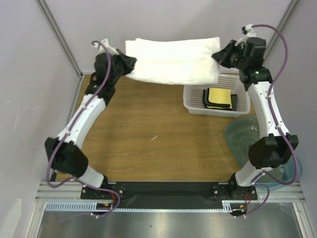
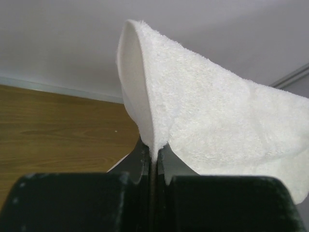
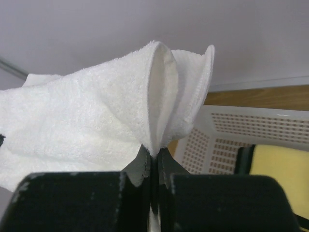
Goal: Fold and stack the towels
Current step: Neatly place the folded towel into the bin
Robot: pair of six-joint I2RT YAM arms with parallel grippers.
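A large white towel [image 1: 173, 60] hangs stretched in the air at the back of the table, held at both ends. My left gripper [image 1: 130, 65] is shut on its left end, with the cloth [image 2: 212, 121] pinched between the fingers. My right gripper [image 1: 218, 55] is shut on the right end, where the folded layers [image 3: 96, 121] rise out of the jaws. A yellow towel [image 1: 220, 97] lies in the basket on top of a dark grey towel [image 1: 205, 96], of which only the edges show. The yellow towel [image 3: 285, 169] also shows in the right wrist view.
The white perforated basket [image 1: 195, 106] stands at the right, just below the hanging towel's right end. A greenish translucent bowl [image 1: 237, 136] sits by the right arm. A small white scrap [image 1: 154, 138] lies mid-table. Walls close off the back and sides.
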